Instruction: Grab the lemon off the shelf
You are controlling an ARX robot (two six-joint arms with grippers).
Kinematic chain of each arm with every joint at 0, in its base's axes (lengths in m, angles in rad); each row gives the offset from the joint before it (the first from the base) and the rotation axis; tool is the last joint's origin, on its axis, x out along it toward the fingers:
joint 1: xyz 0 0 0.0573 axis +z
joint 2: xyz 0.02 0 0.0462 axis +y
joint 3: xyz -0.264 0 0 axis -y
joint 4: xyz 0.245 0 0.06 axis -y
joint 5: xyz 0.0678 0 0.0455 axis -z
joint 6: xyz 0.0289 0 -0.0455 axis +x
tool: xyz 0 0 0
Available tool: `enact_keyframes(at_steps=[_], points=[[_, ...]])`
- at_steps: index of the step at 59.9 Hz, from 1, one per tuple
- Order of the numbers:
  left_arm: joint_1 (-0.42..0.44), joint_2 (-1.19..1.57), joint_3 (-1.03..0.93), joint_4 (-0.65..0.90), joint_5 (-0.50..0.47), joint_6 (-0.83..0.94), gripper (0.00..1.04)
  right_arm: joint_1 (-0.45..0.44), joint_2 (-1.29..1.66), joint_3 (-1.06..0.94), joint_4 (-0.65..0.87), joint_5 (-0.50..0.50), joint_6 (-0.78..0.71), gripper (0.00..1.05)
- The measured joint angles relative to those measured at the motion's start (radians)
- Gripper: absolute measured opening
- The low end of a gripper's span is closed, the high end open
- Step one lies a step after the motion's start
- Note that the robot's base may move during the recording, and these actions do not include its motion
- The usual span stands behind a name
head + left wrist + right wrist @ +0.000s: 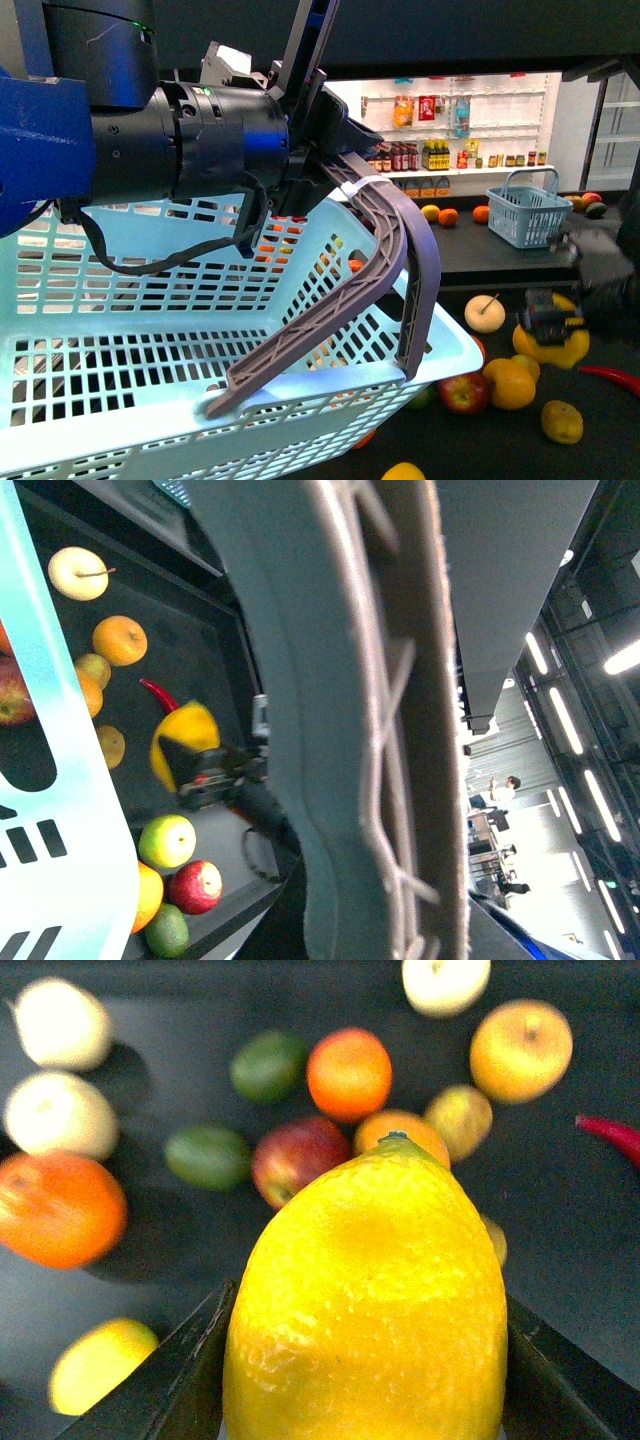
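My right gripper (pixel 552 322) is shut on the lemon (pixel 560 345), a bright-yellow fruit held just above the dark shelf tray (pixel 600 445) at the right. In the right wrist view the lemon (pixel 370 1300) fills the space between both black fingers (pixel 170 1380), above loose fruit on the tray floor (pixel 560 1190). The left wrist view shows the lemon (pixel 180 742) held over the tray. My left gripper (pixel 335 165) is shut on the grey basket handle (pixel 390 250) and holds the light-blue basket (pixel 150 330) up at the left. The handle (pixel 370 720) fills the left wrist view.
Apples (pixel 463 392), oranges (pixel 512 383), a pale round fruit (pixel 485 313) and a red chili (pixel 612 376) lie in the tray. A small blue basket (pixel 528 212) stands on the upper tier. White store shelves of bottles (pixel 450 130) are behind.
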Motion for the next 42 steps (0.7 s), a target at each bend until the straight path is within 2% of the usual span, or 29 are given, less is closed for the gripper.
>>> enact_keyframes(at_steps=[11, 16, 32, 42], points=[[0.0, 0.0, 0.0, 0.0, -0.001, 0.0, 0.07, 0.025, -0.243, -0.089, -0.002, -0.116, 0.129, 0.63], [0.0, 0.0, 0.0, 0.0, 0.0, 0.0, 0.07, 0.064, -0.328, -0.14, -0.004, -0.158, 0.186, 0.63], [0.0, 0.0, 0.0, 0.0, 0.0, 0.0, 0.07, 0.2, -0.39, -0.211, 0.0, -0.193, 0.257, 0.63], [0.0, 0.0, 0.0, 0.0, -0.001, 0.0, 0.07, 0.249, -0.39, -0.228, 0.008, -0.192, 0.278, 0.63]])
